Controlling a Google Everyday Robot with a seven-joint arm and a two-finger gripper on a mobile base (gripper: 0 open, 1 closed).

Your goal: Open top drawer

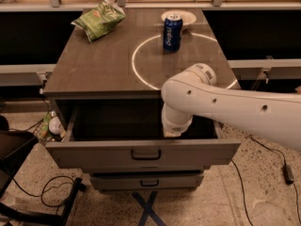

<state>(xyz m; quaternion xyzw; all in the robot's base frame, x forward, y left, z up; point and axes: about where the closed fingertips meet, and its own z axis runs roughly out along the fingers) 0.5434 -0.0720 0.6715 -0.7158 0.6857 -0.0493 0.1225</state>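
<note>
The top drawer (94,155) is pulled out from under the grey table top. Its wide flat front faces me, with a small dark pull handle (146,155) at its middle, and its deep box looks dark and empty. My white arm (225,109) reaches in from the right. Its wrist turns down into the open drawer, just behind the front and slightly right of the handle. The gripper (172,132) is at the lower end of that wrist, mostly hidden by the arm.
On the table top (94,74) are a green chip bag (99,19), a blue can (172,32) and a white plate (179,16) behind it. A lower drawer front (146,181) sits below. Cables (51,197), a black chair (14,149) and blue tape (148,208) are on the floor.
</note>
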